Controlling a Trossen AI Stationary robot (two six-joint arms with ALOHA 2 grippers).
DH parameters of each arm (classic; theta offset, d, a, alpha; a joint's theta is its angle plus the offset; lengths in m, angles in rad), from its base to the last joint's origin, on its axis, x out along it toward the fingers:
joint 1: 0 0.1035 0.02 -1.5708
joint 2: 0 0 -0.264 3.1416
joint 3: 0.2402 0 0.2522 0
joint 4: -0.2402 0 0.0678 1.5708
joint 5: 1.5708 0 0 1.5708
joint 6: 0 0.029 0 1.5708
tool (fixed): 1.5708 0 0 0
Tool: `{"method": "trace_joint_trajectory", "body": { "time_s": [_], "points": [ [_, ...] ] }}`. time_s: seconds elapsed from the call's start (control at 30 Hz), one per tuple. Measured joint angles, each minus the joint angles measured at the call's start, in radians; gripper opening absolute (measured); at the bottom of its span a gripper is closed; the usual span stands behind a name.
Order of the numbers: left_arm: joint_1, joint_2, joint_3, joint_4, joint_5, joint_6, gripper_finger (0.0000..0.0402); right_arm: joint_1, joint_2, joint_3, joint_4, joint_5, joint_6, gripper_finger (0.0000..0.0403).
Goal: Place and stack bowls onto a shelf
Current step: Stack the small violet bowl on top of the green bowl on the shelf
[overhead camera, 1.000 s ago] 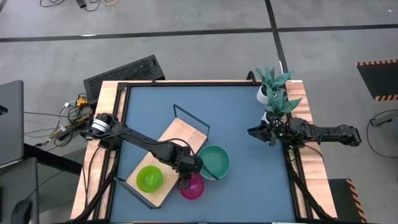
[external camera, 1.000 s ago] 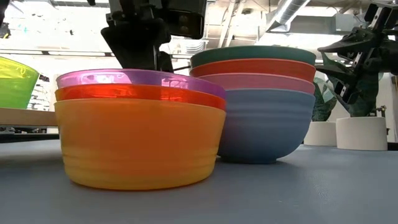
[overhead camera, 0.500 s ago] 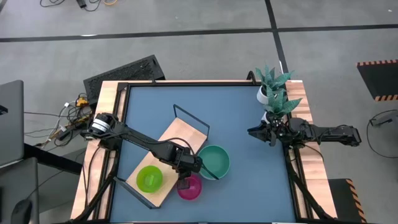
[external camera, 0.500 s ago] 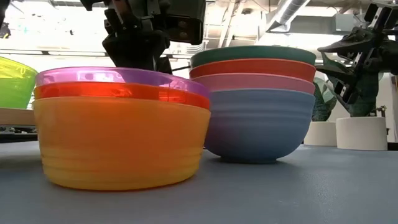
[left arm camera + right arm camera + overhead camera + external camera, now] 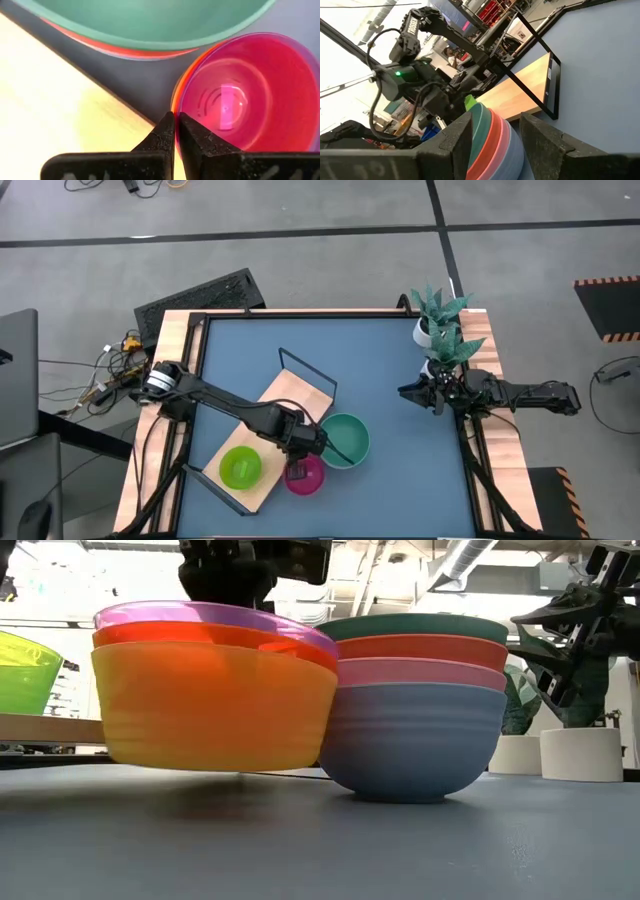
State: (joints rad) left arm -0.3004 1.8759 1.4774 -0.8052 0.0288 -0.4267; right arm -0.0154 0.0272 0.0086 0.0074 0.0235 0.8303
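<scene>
My left gripper (image 5: 297, 469) is shut on the rim of a small stack of bowls (image 5: 215, 690): pink on top, red under it, orange at the bottom. That stack (image 5: 306, 478) hangs beside the near right corner of the light-wood shelf (image 5: 285, 405). A lime bowl (image 5: 240, 467) sits on the shelf board. A larger stack (image 5: 415, 705), teal over red, pink and pale blue, stands on the table right of the held one. My right gripper (image 5: 497, 137) waits open at the table's right edge. My left gripper (image 5: 175, 131) pinches the rim of the pink-topped stack (image 5: 174, 106) on the side facing the shelf, one finger (image 5: 195, 140) inside the bowl and one (image 5: 162, 139) outside. The fingers come from above, pointing down. The stack is lifted clear of the table and tilted, its right side lower.
Two white pots with green plants (image 5: 437, 330) stand at the far right corner, close to my right arm (image 5: 500, 393). The shelf's black wire frame (image 5: 308, 372) rises at its far end. Bare blue table (image 5: 400, 490) lies right of the stacks.
My left gripper first shut on the rim of the pink, red and orange stack, then rose. The stack has come off the table and now hangs tilted, close against the teal-topped stack. The right arm has kept still.
</scene>
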Motion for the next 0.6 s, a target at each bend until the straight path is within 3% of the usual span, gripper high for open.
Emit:
{"method": "trace_joint_trajectory", "body": {
  "time_s": [0.17,0.43,0.6],
  "points": [
    [0.000,0.000,0.019,-0.017,-0.028,-0.013,0.0000,0.000,0.000,0.000,0.000,0.000,0.000,0.0189],
    [0.014,0.000,0.019,0.013,0.092,-0.059,0.0000,0.000,0.000,0.000,0.000,0.000,0.000,0.0189],
    [0.012,0.000,0.019,0.022,0.106,-0.089,0.0000,0.000,0.000,0.000,0.000,0.000,-0.001,0.0189]
  ]
}}
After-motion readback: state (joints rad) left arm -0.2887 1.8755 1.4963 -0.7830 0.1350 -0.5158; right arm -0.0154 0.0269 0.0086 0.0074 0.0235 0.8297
